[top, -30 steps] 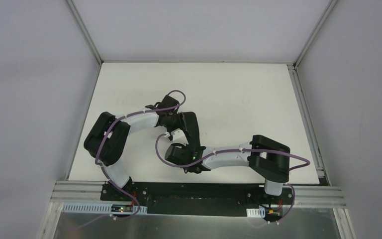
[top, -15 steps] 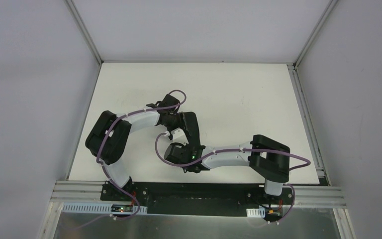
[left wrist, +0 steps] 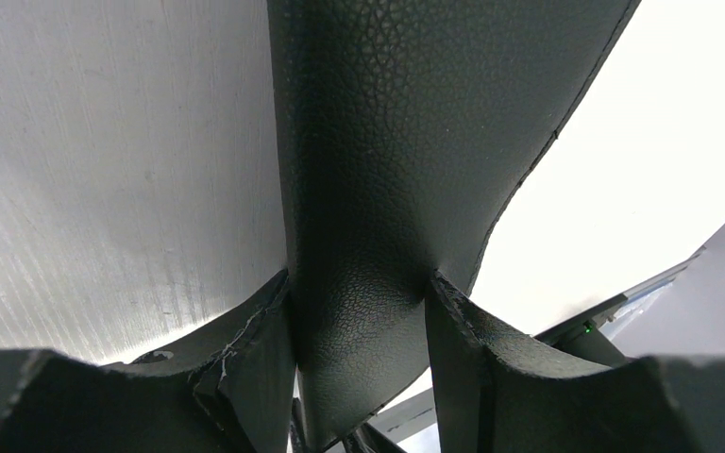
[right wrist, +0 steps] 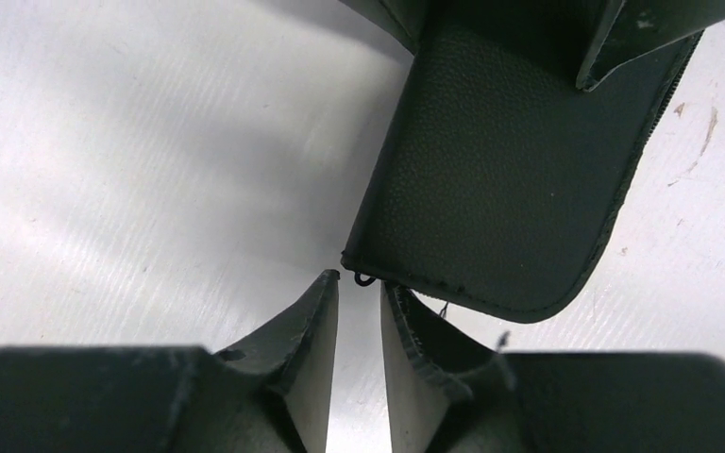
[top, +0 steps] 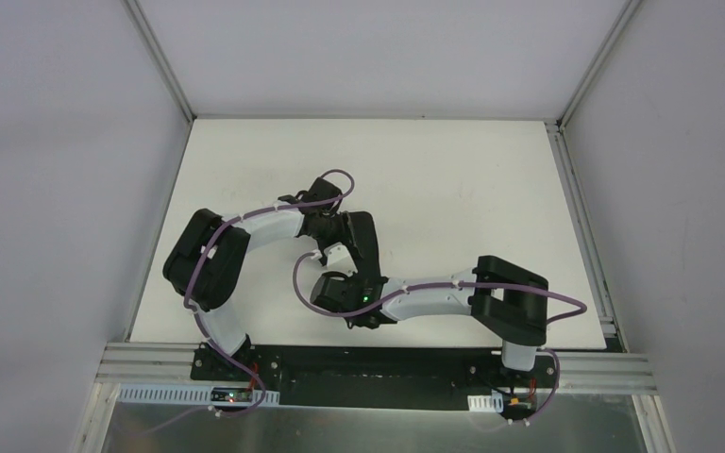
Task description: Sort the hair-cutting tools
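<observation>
Looking down from the top camera, I see both arms bent in over the white table (top: 453, 189) and meeting at a black case (top: 361, 236). The left gripper (top: 335, 226) comes at the case from its left side. The right gripper (top: 340, 269) sits at its near end. From up here I cannot make out how either pair of jaws stands.

On the left wrist camera, the left gripper (left wrist: 359, 302) is clamped on the case (left wrist: 406, 123). Its two fingers (left wrist: 255, 330) press against the grainy black cover from either side. The case rises straight away from the lens, tilted off the table (left wrist: 104, 170).

On the right wrist camera, the right gripper (right wrist: 359, 283) has its fingers (right wrist: 307, 330) nearly together, with a slim strip of table showing between them. They sit at the near corner of the case (right wrist: 500, 189). A small zip pull (right wrist: 365, 279) hangs off that corner, right at the mouth of the gap. I see the fingers pinching nothing. Both fingers of the left gripper (right wrist: 623, 38) show at the far end of the case.

As for the tools, none shows in any of my views, so I cannot tell where they are relative to the case.
</observation>
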Robot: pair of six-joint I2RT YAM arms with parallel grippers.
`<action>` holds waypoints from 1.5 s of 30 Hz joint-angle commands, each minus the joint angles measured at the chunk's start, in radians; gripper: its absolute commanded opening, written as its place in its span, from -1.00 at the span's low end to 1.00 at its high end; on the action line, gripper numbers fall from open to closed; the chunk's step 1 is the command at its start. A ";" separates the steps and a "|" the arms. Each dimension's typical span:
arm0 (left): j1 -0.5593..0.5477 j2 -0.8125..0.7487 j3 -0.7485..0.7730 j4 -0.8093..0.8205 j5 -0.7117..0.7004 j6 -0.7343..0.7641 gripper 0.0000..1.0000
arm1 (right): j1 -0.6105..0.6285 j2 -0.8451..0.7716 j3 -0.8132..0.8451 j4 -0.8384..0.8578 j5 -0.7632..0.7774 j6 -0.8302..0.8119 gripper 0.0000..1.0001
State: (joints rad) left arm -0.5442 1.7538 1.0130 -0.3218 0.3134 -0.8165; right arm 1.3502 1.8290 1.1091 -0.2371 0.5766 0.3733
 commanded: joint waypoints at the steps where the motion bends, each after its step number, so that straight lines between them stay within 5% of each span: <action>1: -0.031 0.053 -0.046 -0.116 -0.064 -0.005 -0.37 | -0.022 0.023 0.067 0.125 0.180 -0.032 -0.51; 7: -0.031 0.044 -0.055 -0.115 -0.061 -0.003 -0.42 | -0.022 0.023 0.050 0.187 0.233 -0.048 -0.63; 12: -0.030 0.046 -0.045 -0.115 -0.069 0.003 -0.43 | -0.022 -0.016 -0.002 0.209 0.199 -0.055 -1.00; 30: 0.040 0.089 0.026 -0.115 -0.164 0.037 -0.44 | -0.020 -0.370 -0.381 0.222 -0.065 -0.044 -1.00; 45: 0.044 0.061 0.018 -0.115 -0.147 0.041 -0.46 | -0.006 -0.334 -0.387 0.291 -0.052 -0.102 -1.00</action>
State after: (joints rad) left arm -0.5282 1.7874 1.0611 -0.3447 0.3180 -0.8246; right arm 1.3373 1.5040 0.7250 0.0547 0.5087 0.2642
